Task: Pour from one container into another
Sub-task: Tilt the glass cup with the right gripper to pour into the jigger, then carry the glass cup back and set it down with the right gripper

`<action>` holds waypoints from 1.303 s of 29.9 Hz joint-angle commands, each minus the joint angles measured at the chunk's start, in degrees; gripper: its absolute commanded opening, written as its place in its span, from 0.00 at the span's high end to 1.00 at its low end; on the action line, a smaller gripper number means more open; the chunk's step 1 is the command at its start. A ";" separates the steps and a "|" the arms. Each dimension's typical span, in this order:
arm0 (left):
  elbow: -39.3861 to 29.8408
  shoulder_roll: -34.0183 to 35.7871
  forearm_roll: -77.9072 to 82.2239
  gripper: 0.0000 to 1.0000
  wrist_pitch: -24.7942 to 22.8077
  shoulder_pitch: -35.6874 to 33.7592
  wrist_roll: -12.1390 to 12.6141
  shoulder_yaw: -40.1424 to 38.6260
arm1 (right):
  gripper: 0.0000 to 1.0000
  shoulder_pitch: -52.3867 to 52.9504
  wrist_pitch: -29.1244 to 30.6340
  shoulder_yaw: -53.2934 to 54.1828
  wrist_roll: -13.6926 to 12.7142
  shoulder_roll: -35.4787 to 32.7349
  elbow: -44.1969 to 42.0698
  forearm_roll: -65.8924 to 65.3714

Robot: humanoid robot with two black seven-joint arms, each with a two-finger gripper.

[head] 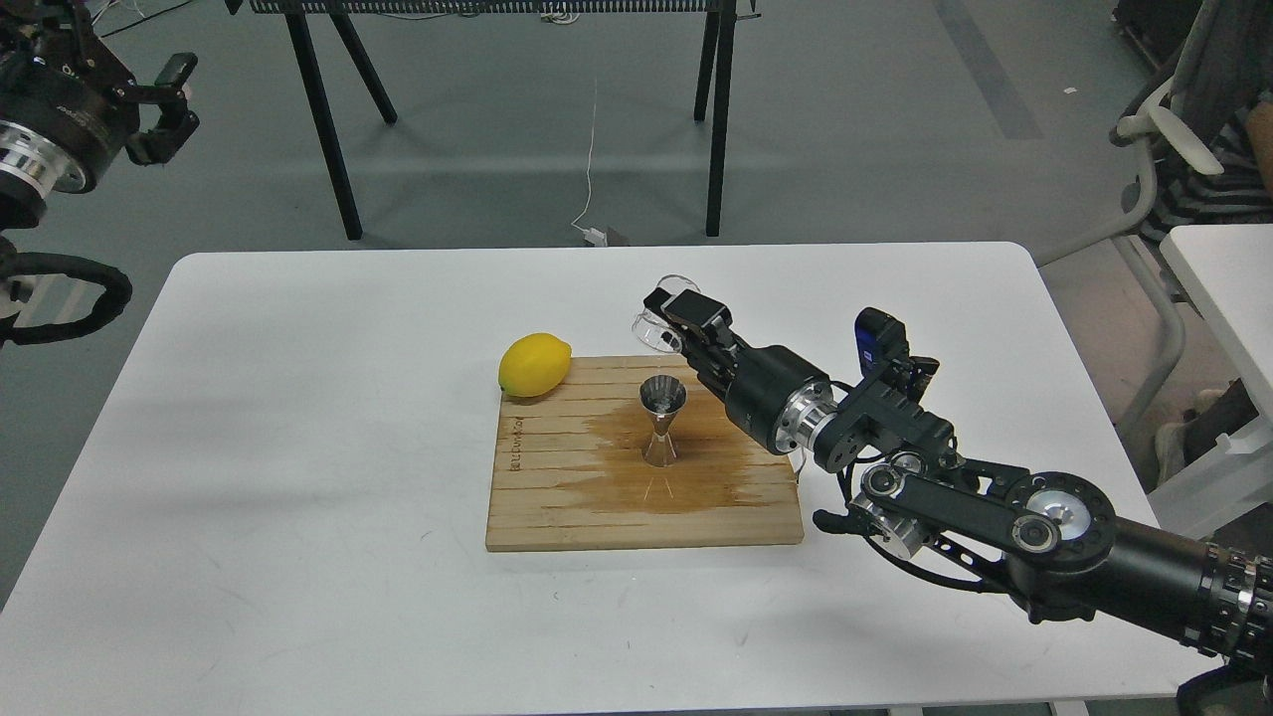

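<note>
The steel jigger point(661, 423) stands upright in the middle of a wooden board point(557, 507), inside a dark wet patch. Just above and slightly behind its mouth hangs the small clear glass cup point(658, 320), tipped over toward the left, with my right gripper point(674, 318) shut on it. The right arm reaches in from the lower right. High at the top left, off the table, my left gripper point(171, 104) stands open and holds nothing.
A yellow lemon point(534, 365) lies at the board's back left corner. The board sits on a white table point(298, 447). Black table legs point(328, 129) stand on the floor behind, and a chair point(1183, 149) is at the right.
</note>
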 commanded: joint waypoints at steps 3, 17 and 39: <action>0.09 -0.08 0.00 0.01 -0.01 0.00 0.00 0.00 | 0.77 0.31 -0.07 -0.62 0.22 0.00 0.00 0.00; 0.01 -0.17 0.00 0.01 1.66 -0.09 0.00 0.09 | 0.77 0.31 -0.07 -0.80 0.22 -0.79 0.09 0.00; 0.01 0.62 0.01 0.01 1.66 -0.62 0.26 0.18 | 0.77 -2.94 0.45 17.10 0.04 -0.97 0.62 18.41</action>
